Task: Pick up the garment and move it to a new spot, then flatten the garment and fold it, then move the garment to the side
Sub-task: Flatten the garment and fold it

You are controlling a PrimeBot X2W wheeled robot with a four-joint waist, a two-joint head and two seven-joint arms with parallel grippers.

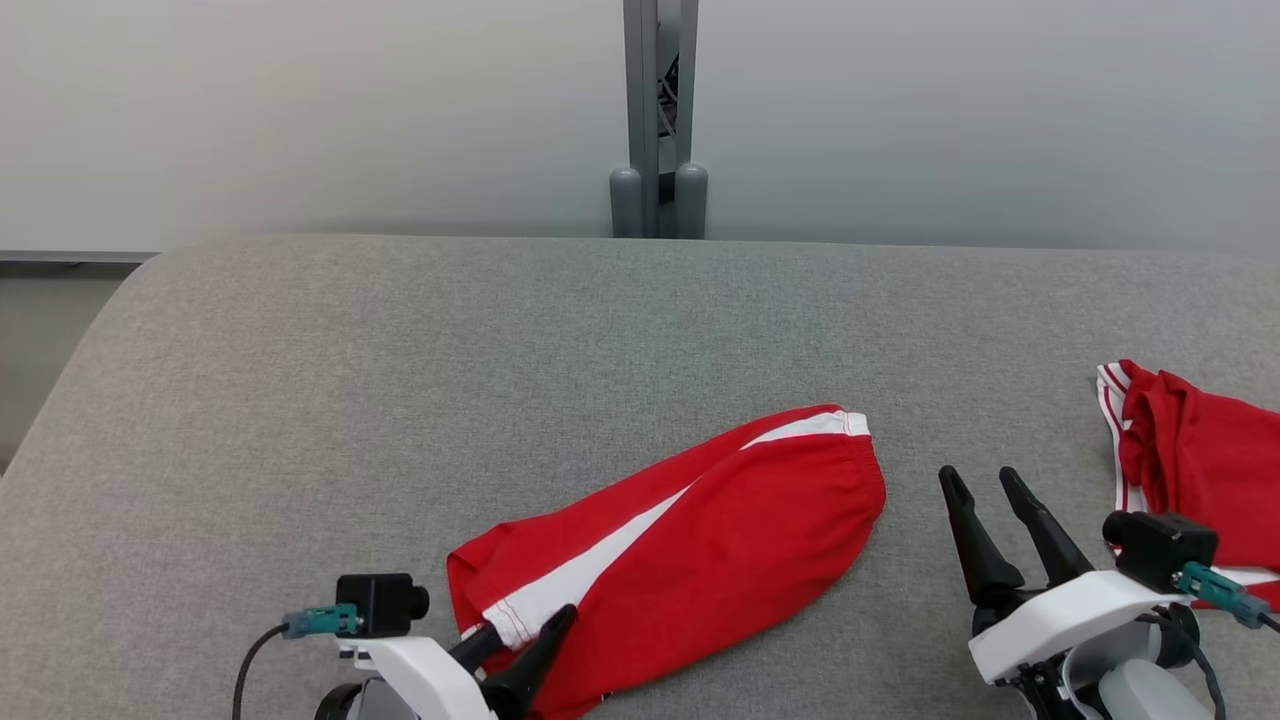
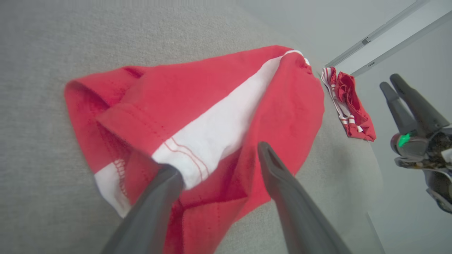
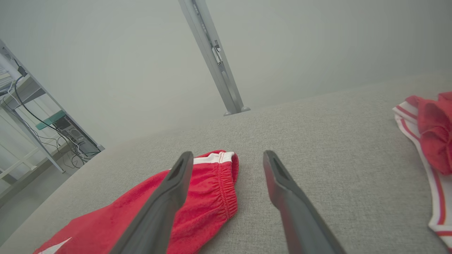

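The garment (image 1: 700, 520) is a pair of red shorts with a white side stripe, lying flat and slanted on the grey table (image 1: 400, 380). Its gathered waistband points to the upper right and its leg hems to the lower left. My left gripper (image 1: 530, 628) is open low over the leg-hem end. In the left wrist view its fingers (image 2: 217, 158) straddle the white stripe of the garment (image 2: 212, 88), one tip right at the hem. My right gripper (image 1: 977, 478) stands open just right of the waistband, over bare table. In the right wrist view, the right gripper (image 3: 229, 155) has the garment (image 3: 212, 190) beside its left finger.
A second red garment with white stripes (image 1: 1200, 450) lies bunched at the table's right edge, also seen in the left wrist view (image 2: 353, 102) and the right wrist view (image 3: 434, 141). A grey post (image 1: 658, 120) rises behind the table. The table's left end curves off.
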